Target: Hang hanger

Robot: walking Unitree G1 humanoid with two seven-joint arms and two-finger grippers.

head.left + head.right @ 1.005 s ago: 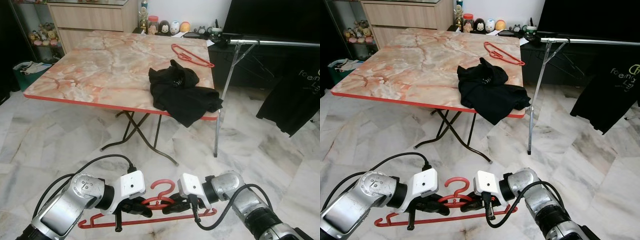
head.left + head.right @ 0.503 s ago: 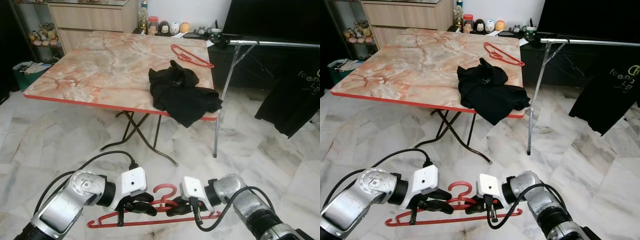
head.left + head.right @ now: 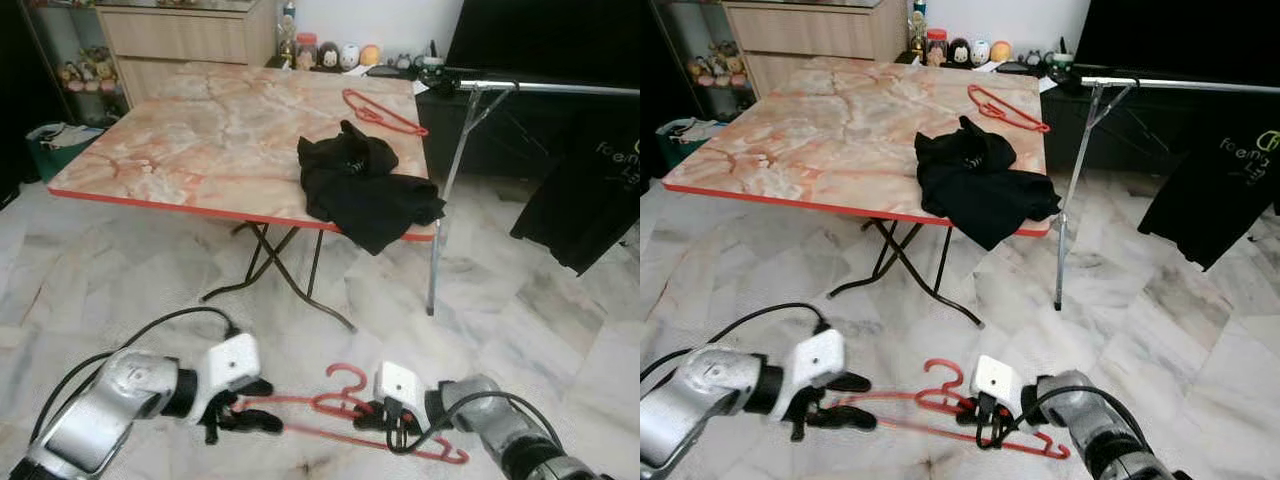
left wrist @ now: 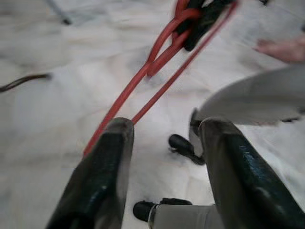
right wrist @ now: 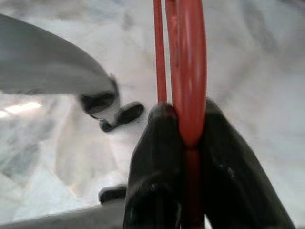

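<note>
Low in front of me, over the marble floor, a red hanger (image 3: 335, 403) hangs tilted, its hook pointing up. My right gripper (image 3: 378, 416) is shut on it just beside the hook; the wrist view shows the red hanger (image 5: 190, 71) pinched between both fingers. Off the hanger's left end stands my left gripper (image 3: 262, 407), open. Its fingers (image 4: 105, 181) are spread with nothing between them, and the hanger (image 4: 143, 81) runs away from beside one finger. At the upper right stands a metal clothes rail (image 3: 540, 87).
A folding marble-top table (image 3: 200, 130) stands ahead, bearing a black garment (image 3: 365, 185) and a second red hanger (image 3: 385, 110). A black T-shirt (image 3: 590, 200) hangs at the right under the rail. The rail's leg (image 3: 440, 220) stands by the table's corner.
My left gripper has let go of the hanger and drawn away to the left. The hanger now tilts, held by the right gripper alone, and my right arm sits lower.
</note>
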